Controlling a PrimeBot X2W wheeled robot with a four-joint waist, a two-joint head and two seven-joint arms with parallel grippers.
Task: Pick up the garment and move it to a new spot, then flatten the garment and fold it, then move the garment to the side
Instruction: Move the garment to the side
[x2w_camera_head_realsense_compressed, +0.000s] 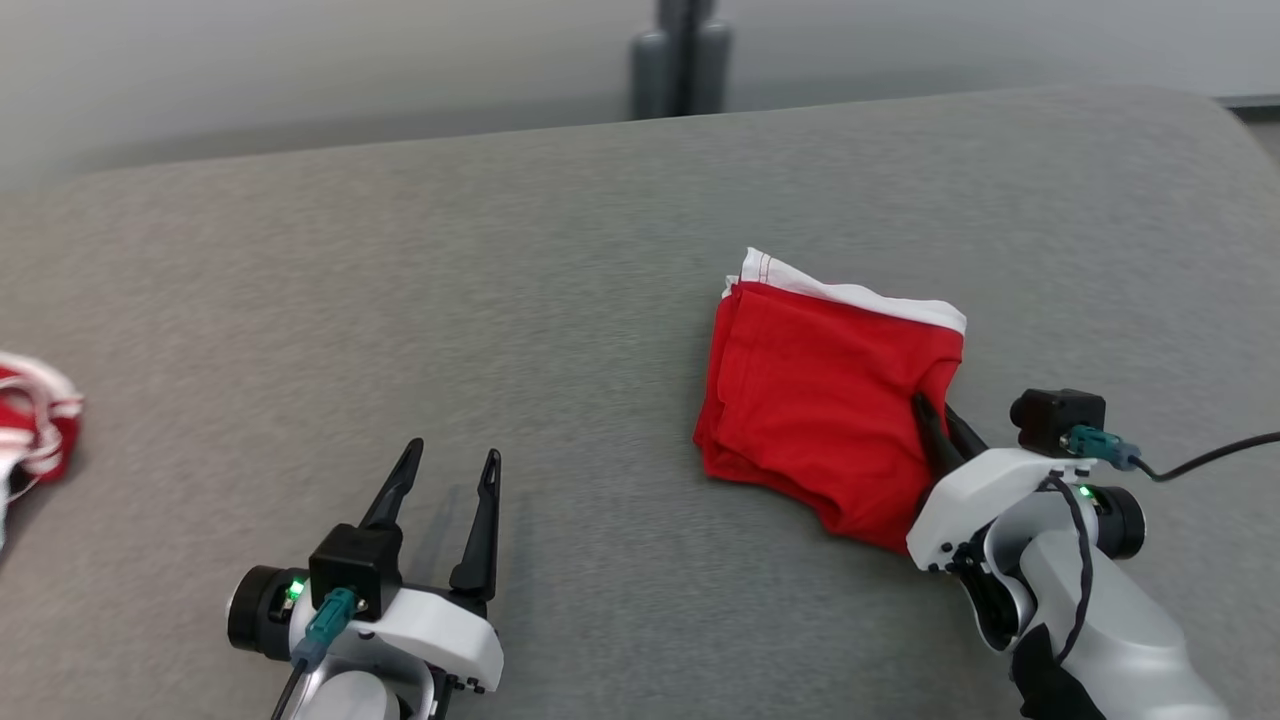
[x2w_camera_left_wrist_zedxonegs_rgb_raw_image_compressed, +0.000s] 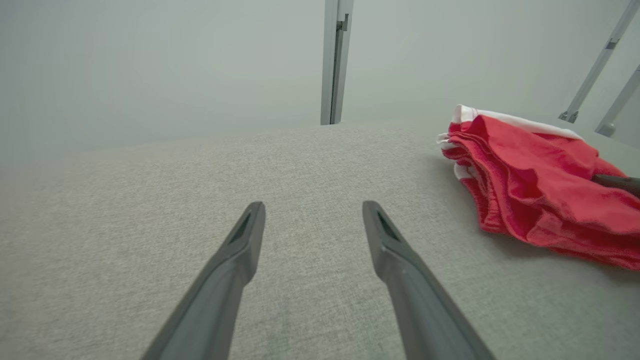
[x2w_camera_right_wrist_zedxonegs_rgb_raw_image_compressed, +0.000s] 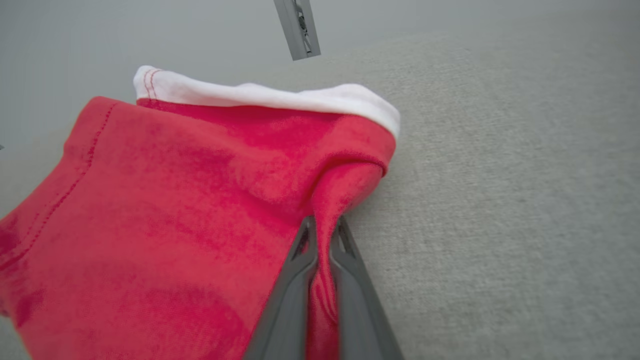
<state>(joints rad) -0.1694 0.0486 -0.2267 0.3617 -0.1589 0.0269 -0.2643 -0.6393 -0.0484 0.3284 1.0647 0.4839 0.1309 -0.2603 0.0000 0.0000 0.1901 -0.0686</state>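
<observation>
The garment (x2w_camera_head_realsense_compressed: 815, 395) is a folded red piece with a white band along its far edge, lying right of centre on the grey padded surface (x2w_camera_head_realsense_compressed: 500, 300). My right gripper (x2w_camera_head_realsense_compressed: 935, 410) is shut on a pinch of red cloth at the garment's near right edge; the right wrist view shows the fold of the garment (x2w_camera_right_wrist_zedxonegs_rgb_raw_image_compressed: 150, 210) squeezed between the right gripper's (x2w_camera_right_wrist_zedxonegs_rgb_raw_image_compressed: 324, 227) two fingers. My left gripper (x2w_camera_head_realsense_compressed: 452, 458) stands open at the lower left, well apart from the garment (x2w_camera_left_wrist_zedxonegs_rgb_raw_image_compressed: 540, 185), with bare surface between the left gripper's (x2w_camera_left_wrist_zedxonegs_rgb_raw_image_compressed: 312, 210) fingers.
Another red and white cloth (x2w_camera_head_realsense_compressed: 35, 430) lies bunched at the surface's left edge. A dark post (x2w_camera_head_realsense_compressed: 680, 60) stands behind the far edge. Bare grey surface spreads across the middle and to the right of the garment.
</observation>
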